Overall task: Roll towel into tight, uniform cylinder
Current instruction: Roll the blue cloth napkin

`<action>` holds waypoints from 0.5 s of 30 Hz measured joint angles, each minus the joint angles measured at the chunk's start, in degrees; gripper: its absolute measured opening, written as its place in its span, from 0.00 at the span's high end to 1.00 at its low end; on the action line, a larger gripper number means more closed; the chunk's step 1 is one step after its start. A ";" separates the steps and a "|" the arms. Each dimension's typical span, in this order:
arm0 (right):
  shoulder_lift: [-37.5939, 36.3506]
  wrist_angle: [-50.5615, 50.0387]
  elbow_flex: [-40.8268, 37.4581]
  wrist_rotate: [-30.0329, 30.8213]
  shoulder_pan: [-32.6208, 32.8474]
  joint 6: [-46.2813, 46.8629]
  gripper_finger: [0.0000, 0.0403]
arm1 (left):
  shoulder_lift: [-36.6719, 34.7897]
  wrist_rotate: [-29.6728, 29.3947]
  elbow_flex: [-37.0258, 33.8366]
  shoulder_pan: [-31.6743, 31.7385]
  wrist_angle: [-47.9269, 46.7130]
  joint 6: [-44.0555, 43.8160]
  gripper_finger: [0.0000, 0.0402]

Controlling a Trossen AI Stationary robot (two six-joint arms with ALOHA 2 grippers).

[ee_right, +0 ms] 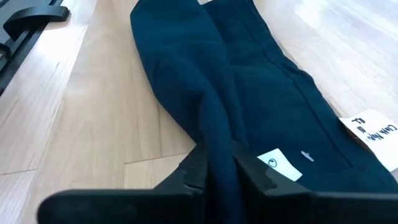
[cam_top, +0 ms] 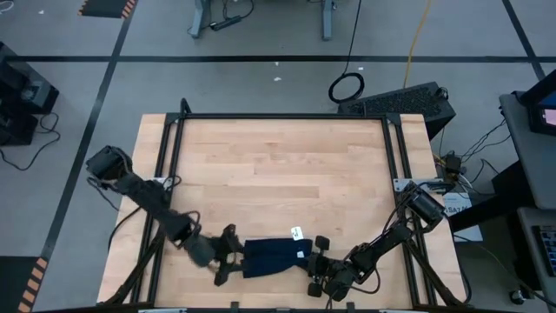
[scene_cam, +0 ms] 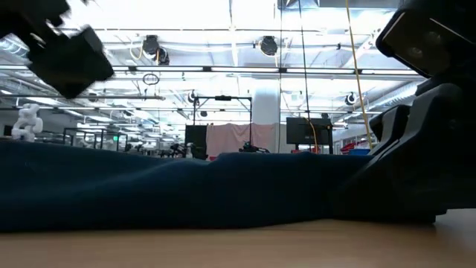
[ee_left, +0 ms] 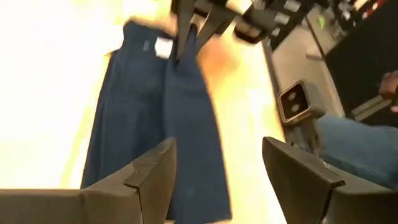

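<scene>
A: Item one, nearest us: the towel (cam_top: 274, 257), navy, folded into a narrow band along the table's (cam_top: 278, 165) front edge, white tag (cam_top: 296, 232) at its right end.

B: Held?

A: By the right gripper (ee_right: 219, 171), fingers pinched on a raised fold at that end. The left gripper (cam_top: 228, 255) sits at the other end, fingers apart, nothing between them.

B: Risk?

A: As I judge it, one end anchored and one loose: pull or turn now and the free end drags, so the roll winds crooked, a cone rather than a cylinder. The pinch takes only a ridge of cloth; it may slip.

B: Farther back?

A: Bare tabletop, then its black frame (cam_top: 287, 116).
</scene>
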 joint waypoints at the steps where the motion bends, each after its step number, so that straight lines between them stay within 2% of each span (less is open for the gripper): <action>1: 0.00 0.01 0.00 -0.03 0.00 0.09 0.92 | 0.51 -2.91 0.00 -1.64 1.45 0.49 0.40; 5: 0.02 0.25 -0.02 -0.21 -0.39 0.53 0.90 | 4.29 -12.35 0.52 -7.60 6.94 4.58 0.40; 8: 0.02 0.37 -0.02 -0.38 -0.70 1.47 0.91 | 7.90 -15.44 2.50 -10.13 7.54 5.21 0.38; 11: 0.02 0.48 -0.02 -0.42 -0.81 2.70 0.91 | 12.59 -17.02 4.66 -11.08 7.21 6.34 0.31; 15: 0.04 0.67 -0.04 -0.39 -0.81 2.85 0.91 | 18.83 -19.25 7.64 -11.22 6.63 8.67 0.16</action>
